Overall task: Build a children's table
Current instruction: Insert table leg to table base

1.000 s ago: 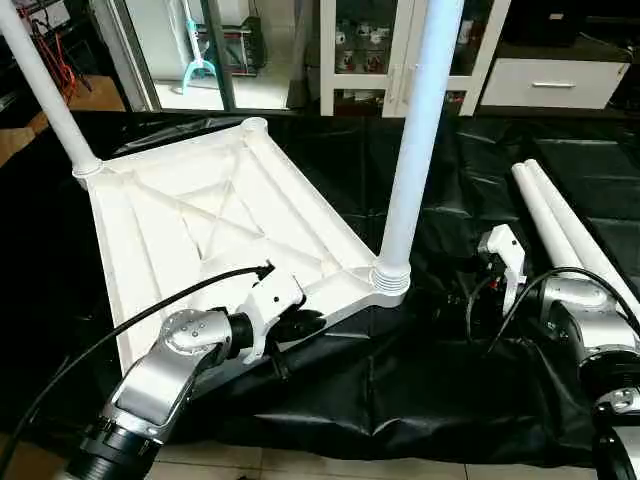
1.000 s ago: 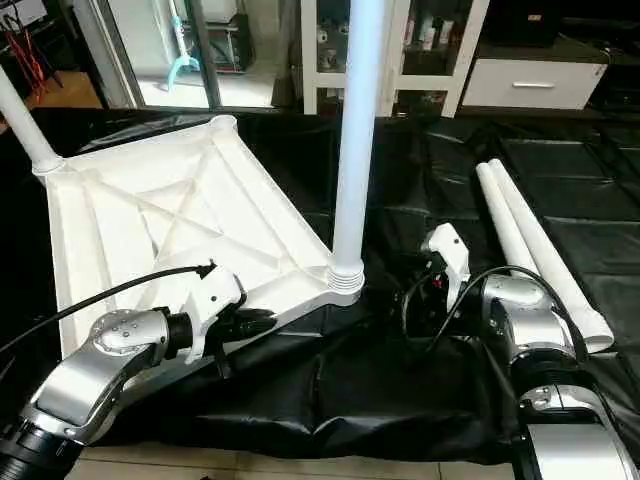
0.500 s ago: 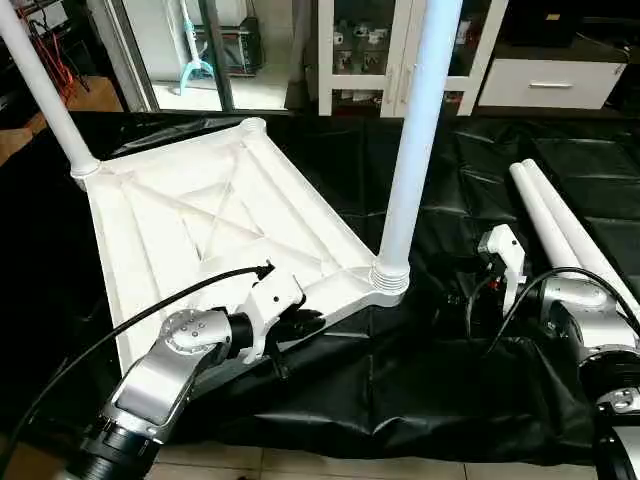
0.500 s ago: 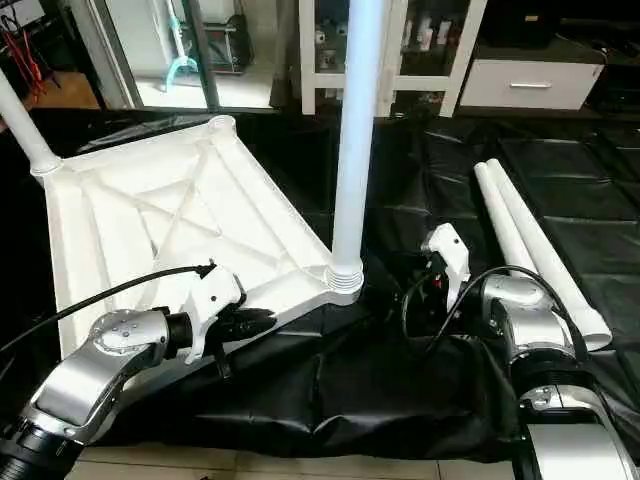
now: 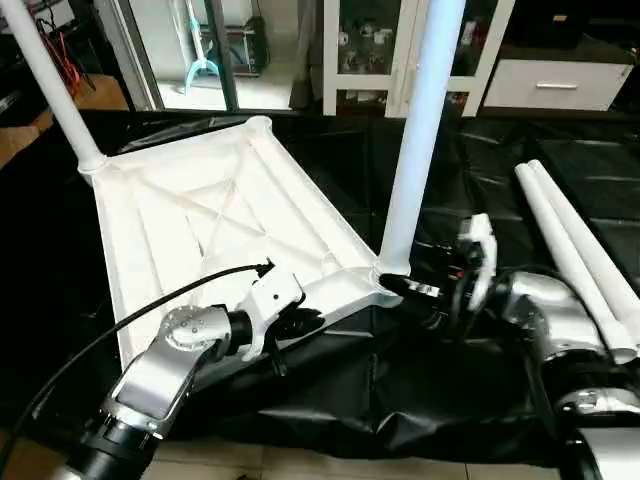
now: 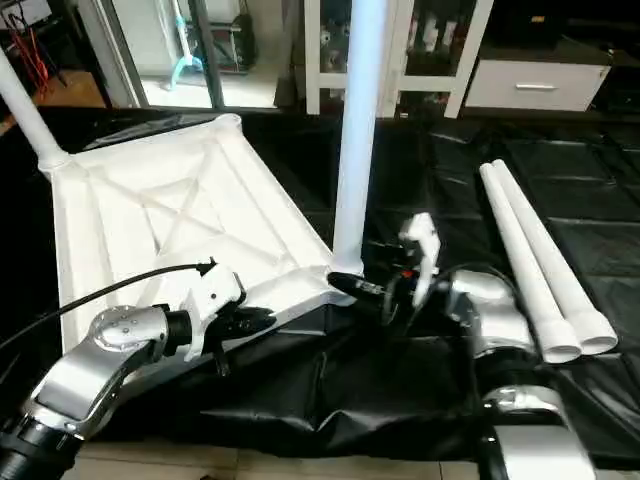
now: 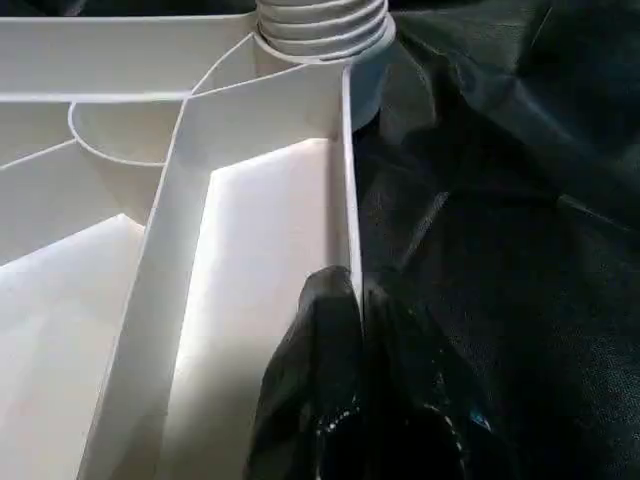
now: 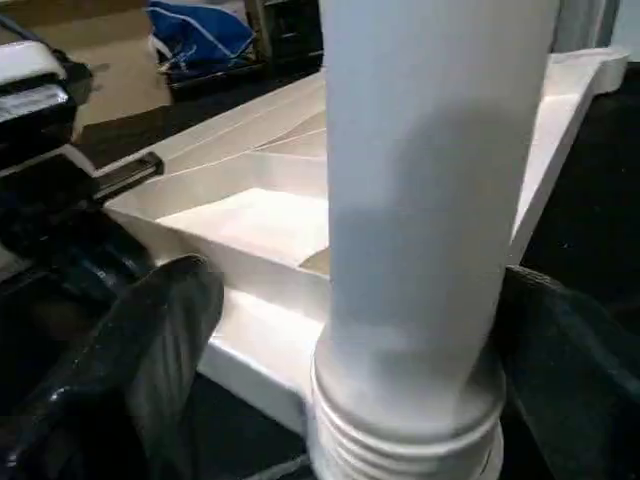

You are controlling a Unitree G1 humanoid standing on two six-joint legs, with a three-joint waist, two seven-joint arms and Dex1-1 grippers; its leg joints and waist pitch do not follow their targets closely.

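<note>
The children's table lies as a white tabletop [image 5: 200, 215], ribbed underside up, on a black sheet. One white leg [image 5: 420, 130] stands upright in its near right corner socket; another leg [image 5: 50, 85] stands in the far left corner. My left gripper [image 5: 300, 325] is shut on the tabletop's near rim [image 7: 350, 200], fingertips [image 7: 335, 300] pinching the thin wall. My right gripper [image 5: 395, 287] is open at the base of the near upright leg [image 8: 420, 200], one black finger [image 8: 150, 330] on each side of it. Two loose legs [image 5: 575, 245] lie side by side at the right.
The black sheet [image 5: 420, 390] covers the floor under everything and wrinkles near the front. White cabinets [image 5: 400, 50] and a drawer unit [image 5: 555, 85] stand at the back. The far corner socket [image 5: 257, 125] holds no leg. Tiled floor [image 5: 300, 460] shows at the front edge.
My right arm has swung left from beside the loose legs to the upright leg, and its open fingers now stand on either side of the leg's base. The left gripper keeps its hold.
</note>
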